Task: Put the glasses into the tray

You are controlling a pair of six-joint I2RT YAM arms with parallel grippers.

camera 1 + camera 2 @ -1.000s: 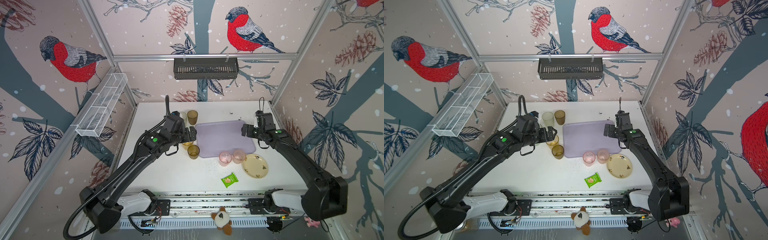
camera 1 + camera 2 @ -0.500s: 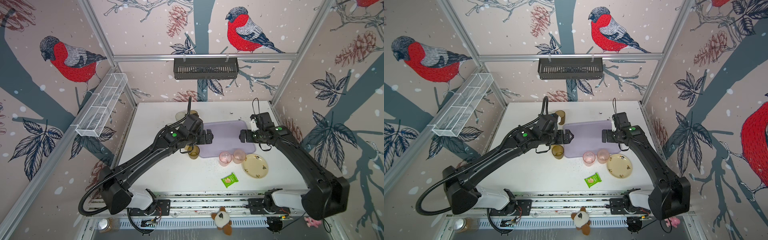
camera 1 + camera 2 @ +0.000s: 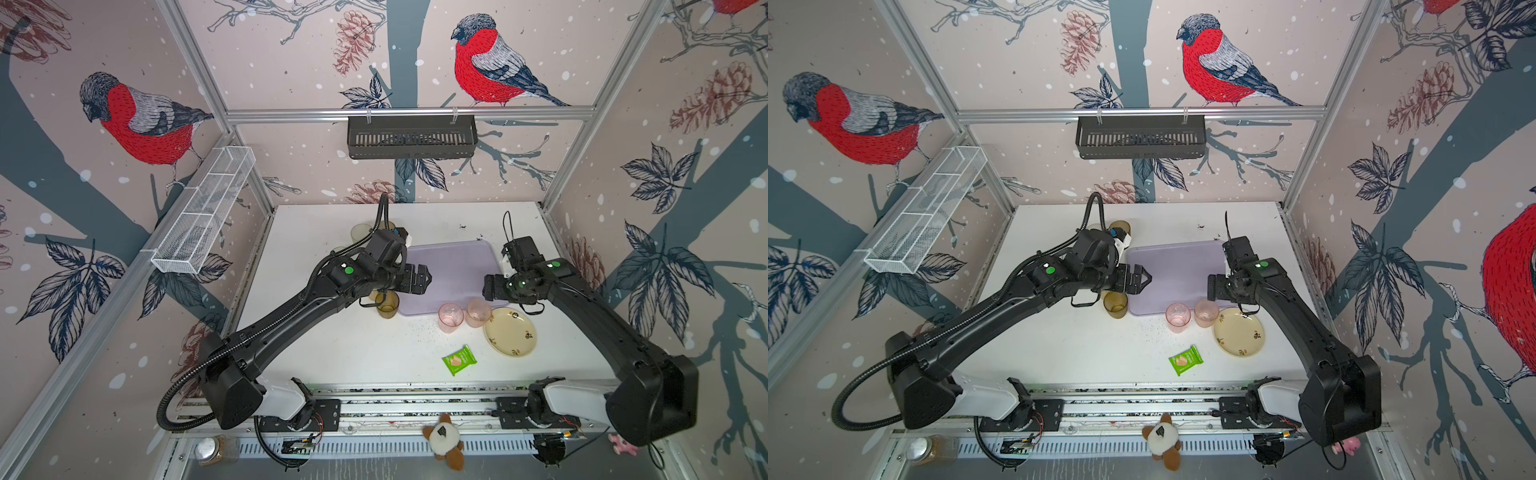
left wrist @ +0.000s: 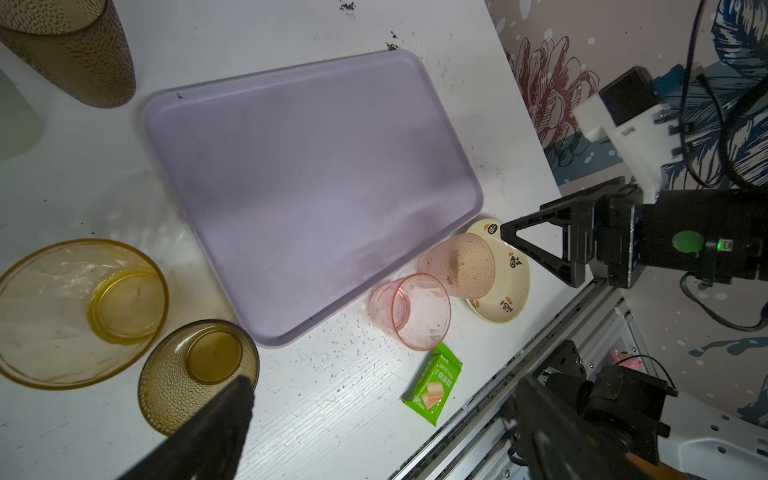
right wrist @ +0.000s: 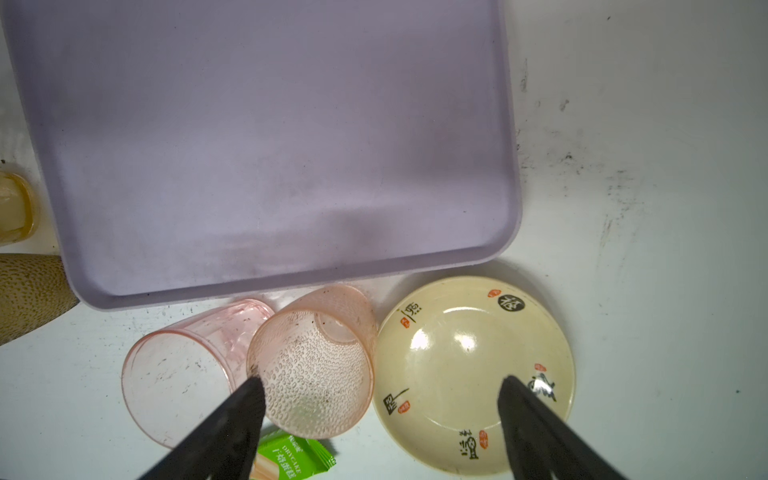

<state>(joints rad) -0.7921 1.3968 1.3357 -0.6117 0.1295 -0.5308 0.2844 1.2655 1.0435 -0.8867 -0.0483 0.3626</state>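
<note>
while the left gripper [image 3: 1140, 280] hangs wide open and empty over the left edge of the lilac tray [image 3: 1175, 266], the right gripper [image 5: 381, 388], jaws also spread on nothing, is nearer: the dimpled pink tumbler [image 5: 311, 365] stands upright just below it, off-centre toward one finger, the cream plate [image 5: 469, 374] beneath the other. beside it stands the smooth pink tumbler [image 5: 174, 382], both just outside the tray's near rim.

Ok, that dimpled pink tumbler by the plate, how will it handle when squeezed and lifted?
The dimpled pink tumbler looks like translucent glass, so it is probably rigid. Its dimples should help grip. Standing upright and empty, it may tip if nudged.
</note>
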